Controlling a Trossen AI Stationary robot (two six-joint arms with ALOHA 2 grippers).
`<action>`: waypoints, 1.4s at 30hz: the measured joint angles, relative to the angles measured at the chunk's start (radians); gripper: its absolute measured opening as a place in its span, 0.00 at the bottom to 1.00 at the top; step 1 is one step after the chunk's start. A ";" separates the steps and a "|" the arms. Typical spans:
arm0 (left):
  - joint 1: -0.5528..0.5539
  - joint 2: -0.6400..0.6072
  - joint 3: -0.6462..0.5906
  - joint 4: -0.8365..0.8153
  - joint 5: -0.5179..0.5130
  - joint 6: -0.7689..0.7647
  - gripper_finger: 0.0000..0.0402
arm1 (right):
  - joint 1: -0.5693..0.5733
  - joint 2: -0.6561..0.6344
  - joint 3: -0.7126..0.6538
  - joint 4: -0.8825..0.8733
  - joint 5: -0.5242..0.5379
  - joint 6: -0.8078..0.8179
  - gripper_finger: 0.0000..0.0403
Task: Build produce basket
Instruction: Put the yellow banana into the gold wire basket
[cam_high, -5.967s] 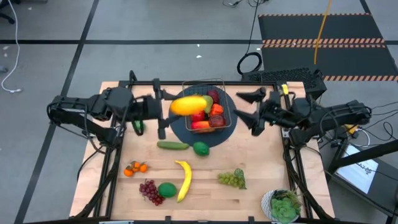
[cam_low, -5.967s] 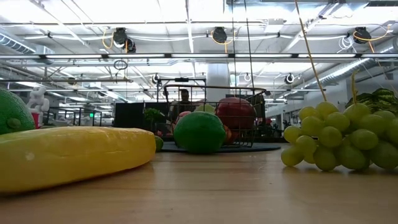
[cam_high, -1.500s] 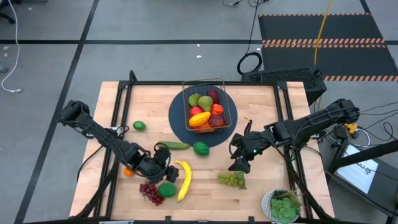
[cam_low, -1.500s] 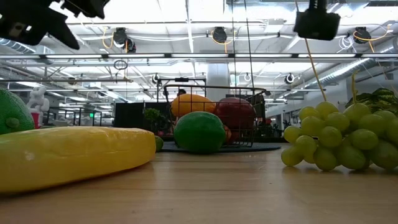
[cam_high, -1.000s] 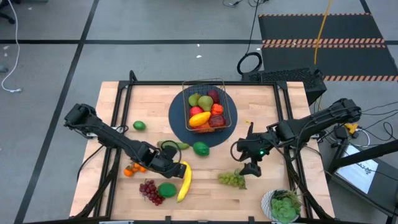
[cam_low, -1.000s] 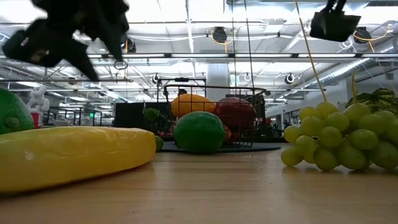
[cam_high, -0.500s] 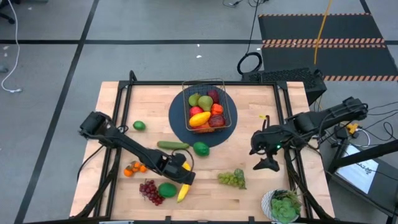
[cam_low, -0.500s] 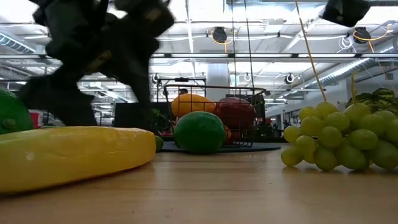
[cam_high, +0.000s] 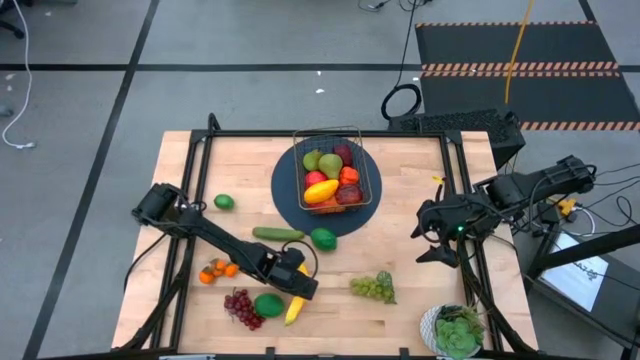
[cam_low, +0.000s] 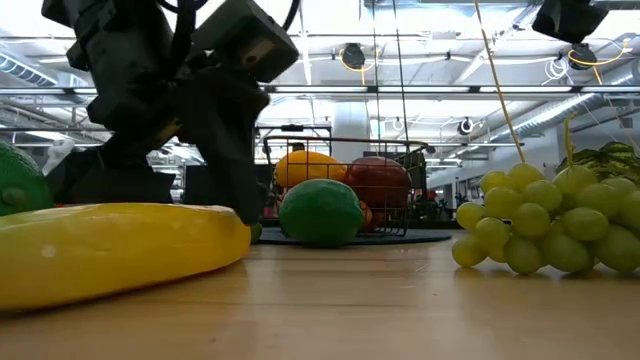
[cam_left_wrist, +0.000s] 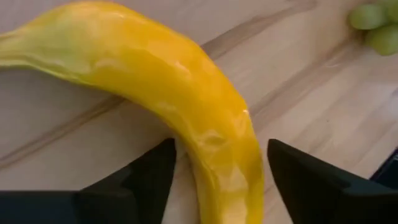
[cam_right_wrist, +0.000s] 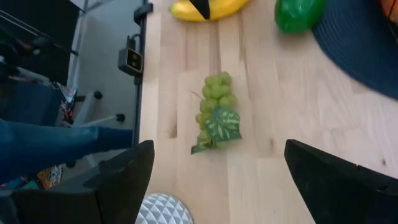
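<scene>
across the wooden table (cam_high: 400, 190), the round dark-blue mat (cam_high: 287, 205) sits near the far edge with the basket (cam_high: 334, 134) standing on it. the basket holds several pieces of produce: a yellow-orange mango (cam_high: 321, 190), a green pear (cam_high: 329, 163), red apples (cam_high: 348, 194) and an orange piece. in the low view the basket (cam_low: 395, 150) shows behind a green lime (cam_low: 320, 212).

the left arm reaches from the table's left edge toward the near middle. its tool (cam_high: 293, 283) is down at the yellow banana (cam_high: 292, 308), with its two fingers (cam_left_wrist: 134, 186) apart, one on each side of the fruit in the left wrist view, where the banana (cam_left_wrist: 168, 87) fills the gap between them. whether the fingers touch the banana cannot be told.

the right arm waits over the table's right edge, and its tool (cam_high: 437, 240) is held above the table with its fingers spread wide. the right wrist view looks down on the green grapes (cam_right_wrist: 214, 109), well clear of them.

loose produce lies on the near half of the table: a cucumber (cam_high: 278, 234) and a lime (cam_high: 323, 239) just off the mat, green grapes (cam_high: 373, 288) to the right, purple grapes (cam_high: 240, 307) beside a round green fruit (cam_high: 268, 305), small oranges (cam_high: 216, 270) and another lime (cam_high: 224, 202) on the left. a leafy green plant (cam_high: 455, 331) in a white pot stands at the near right corner.
</scene>
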 joint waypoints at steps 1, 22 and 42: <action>0.000 0.000 0.000 -0.002 0.001 0.000 0.61 | 0.001 -0.004 0.000 -0.005 0.005 0.002 0.89; 0.085 -0.117 -0.004 0.110 0.001 0.216 0.38 | 0.002 -0.005 0.000 -0.002 0.190 0.205 0.89; 0.214 -0.623 -0.003 0.137 -0.050 0.719 0.37 | 0.000 0.096 0.000 0.457 0.473 0.387 0.89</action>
